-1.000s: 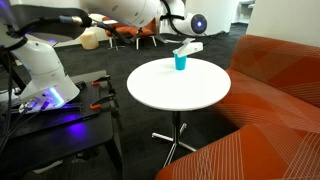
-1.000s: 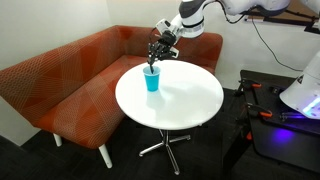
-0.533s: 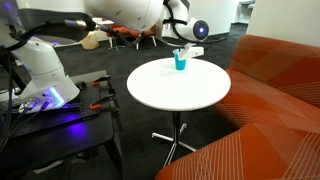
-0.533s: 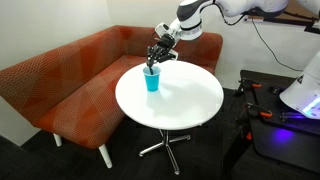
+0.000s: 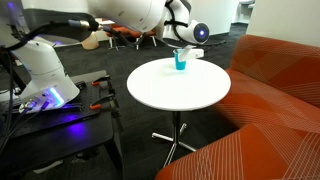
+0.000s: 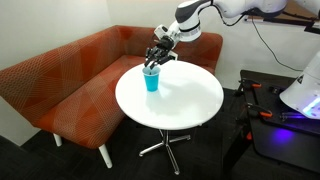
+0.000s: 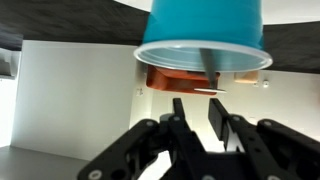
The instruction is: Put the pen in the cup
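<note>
The blue-teal cup (image 5: pixel 181 61) stands upright near the far edge of the round white table (image 5: pixel 180 88); it also shows in the other exterior view (image 6: pixel 151 80). In the wrist view the cup (image 7: pixel 205 25) fills the top of the picture, and a thin dark pen (image 7: pixel 210 66) shows inside its rim. My gripper (image 7: pixel 197 104) hangs just above the cup, seen in both exterior views (image 6: pixel 156 58) (image 5: pixel 189 50). Its fingers are apart with the cup's rim and the pen's tip showing between them.
An orange-red sofa (image 6: pixel 70 85) curves round the table's far side. A black cart with the arm's base, cables and purple light (image 5: pixel 50 100) stands beside the table. The table has a chrome star foot (image 6: pixel 165 145).
The gripper has shifted a little over the cup, staying just above its rim. The cup has not moved.
</note>
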`<state>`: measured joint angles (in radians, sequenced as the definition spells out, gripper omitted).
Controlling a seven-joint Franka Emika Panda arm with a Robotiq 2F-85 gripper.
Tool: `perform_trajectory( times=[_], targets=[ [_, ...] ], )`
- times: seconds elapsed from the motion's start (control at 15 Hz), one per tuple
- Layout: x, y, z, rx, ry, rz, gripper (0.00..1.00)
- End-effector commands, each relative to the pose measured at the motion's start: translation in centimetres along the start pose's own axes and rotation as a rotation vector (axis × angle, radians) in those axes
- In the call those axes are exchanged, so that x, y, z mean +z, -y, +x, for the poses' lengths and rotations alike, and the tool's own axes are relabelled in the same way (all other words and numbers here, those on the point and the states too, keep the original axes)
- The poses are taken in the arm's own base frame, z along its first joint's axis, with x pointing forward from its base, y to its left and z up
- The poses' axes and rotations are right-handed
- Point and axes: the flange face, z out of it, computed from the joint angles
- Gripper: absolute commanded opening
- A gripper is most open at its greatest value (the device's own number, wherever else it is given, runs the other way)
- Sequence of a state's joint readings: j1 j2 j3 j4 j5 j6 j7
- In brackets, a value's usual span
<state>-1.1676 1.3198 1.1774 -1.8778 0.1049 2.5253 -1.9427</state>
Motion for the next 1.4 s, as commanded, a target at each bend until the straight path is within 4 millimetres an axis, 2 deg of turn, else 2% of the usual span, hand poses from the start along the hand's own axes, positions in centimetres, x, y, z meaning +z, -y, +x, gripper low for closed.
perform_trajectory(
  times=[0.0,0.27,0.33,0.67,1.33],
  targets=[
    [0.0,-0.3,0.5,-0.002,-0.005,0.012,0.66],
    [0.1,0.0,1.1,-0.017,-0.001,0.015,0.96],
    [0.1,0.1,1.5,-0.025,0.003,0.015,0.99],
    [0.5,0.7,4.1,-0.067,0.015,0.029,1.0],
    [0.7,3.9,11.4,-0.18,0.183,0.045,1.0]
  ],
)
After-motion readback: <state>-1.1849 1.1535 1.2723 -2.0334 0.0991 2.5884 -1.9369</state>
